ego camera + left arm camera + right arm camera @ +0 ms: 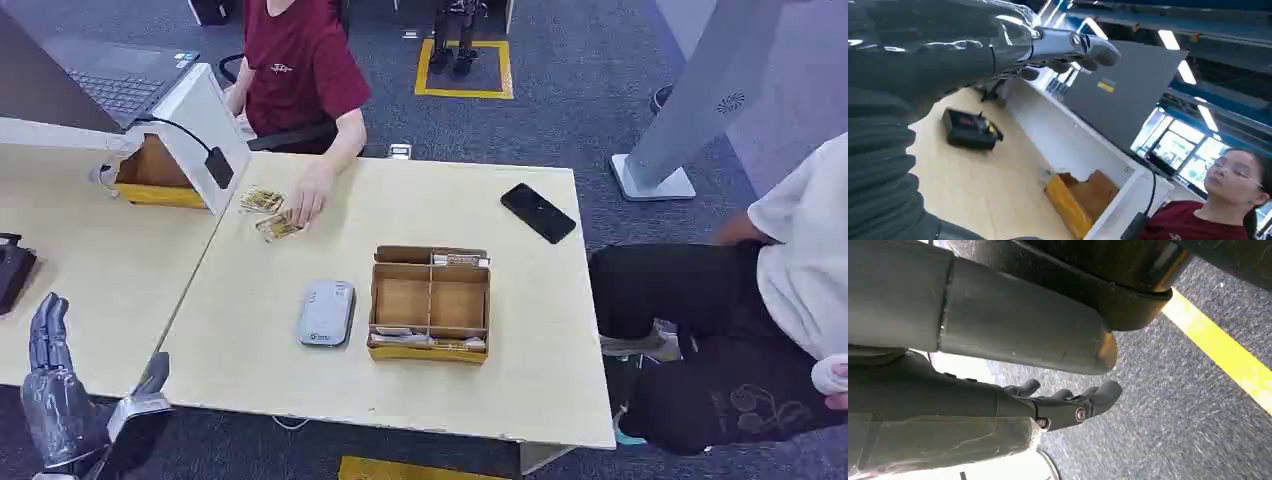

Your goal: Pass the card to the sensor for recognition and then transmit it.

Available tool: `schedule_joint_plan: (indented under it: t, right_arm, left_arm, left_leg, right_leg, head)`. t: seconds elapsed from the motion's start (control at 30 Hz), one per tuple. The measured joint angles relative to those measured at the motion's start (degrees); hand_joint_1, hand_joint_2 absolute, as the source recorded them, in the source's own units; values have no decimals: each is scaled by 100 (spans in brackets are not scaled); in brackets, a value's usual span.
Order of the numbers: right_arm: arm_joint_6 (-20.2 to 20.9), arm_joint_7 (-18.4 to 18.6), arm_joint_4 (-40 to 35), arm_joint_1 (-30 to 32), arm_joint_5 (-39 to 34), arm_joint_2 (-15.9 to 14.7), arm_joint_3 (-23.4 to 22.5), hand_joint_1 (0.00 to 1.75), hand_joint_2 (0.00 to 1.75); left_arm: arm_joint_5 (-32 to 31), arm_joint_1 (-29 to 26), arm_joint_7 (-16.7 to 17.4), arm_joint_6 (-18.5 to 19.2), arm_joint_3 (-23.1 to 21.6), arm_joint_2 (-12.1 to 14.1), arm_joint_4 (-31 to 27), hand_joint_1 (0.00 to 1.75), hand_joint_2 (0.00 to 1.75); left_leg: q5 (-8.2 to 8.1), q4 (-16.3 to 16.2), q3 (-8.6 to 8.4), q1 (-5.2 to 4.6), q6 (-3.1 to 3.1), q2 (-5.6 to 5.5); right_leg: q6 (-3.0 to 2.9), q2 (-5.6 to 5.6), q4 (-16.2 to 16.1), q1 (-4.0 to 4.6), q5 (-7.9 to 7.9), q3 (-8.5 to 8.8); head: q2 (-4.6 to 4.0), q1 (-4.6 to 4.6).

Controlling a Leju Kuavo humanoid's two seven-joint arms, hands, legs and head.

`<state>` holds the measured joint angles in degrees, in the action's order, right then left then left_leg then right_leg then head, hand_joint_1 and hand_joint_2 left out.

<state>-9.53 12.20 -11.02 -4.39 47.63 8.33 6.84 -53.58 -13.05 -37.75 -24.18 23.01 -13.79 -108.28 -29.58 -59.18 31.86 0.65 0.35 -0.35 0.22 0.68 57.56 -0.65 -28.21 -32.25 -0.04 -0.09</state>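
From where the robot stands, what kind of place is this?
Probably a robot test lab or workshop set up like a service desk: pale wooden tables, a grey card reader, a laptop, grey carpet with a yellow-taped floor square, and ceiling strip lights.

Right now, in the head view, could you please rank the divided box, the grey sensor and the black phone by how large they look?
1. Divided box, clearly largest.
2. Black phone and grey sensor look alike; unranked.

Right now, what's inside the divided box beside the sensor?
The divided box shows cards along its near edge and far-right corner; the two middle compartments look bare. Anything tight behind the near wall is hidden.
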Motion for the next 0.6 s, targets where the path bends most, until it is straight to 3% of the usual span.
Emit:
schedule_joint_plan:
  t: [0.27,0.6]
  right_arm:
    - [-7,-72,0,8,240,129,0,0,0]
    - [-90,-131,0,4,627,230,-46,0,0]
  left_arm:
    - [-1596,78,-90,-680,-151,175,-249,0,175]
    - [-3451,567,-208,-1480,-260,420,-288,0,175]
  left_leg:
    - [0,0,0,0,0,1]
    - [1,0,-1,-1,0,1]
  right_leg:
    - [0,-1,0,0,0,-2]
    - [0,0,0,-1,1,-1]
  head:
    - [0,2]
    - [0,-2]
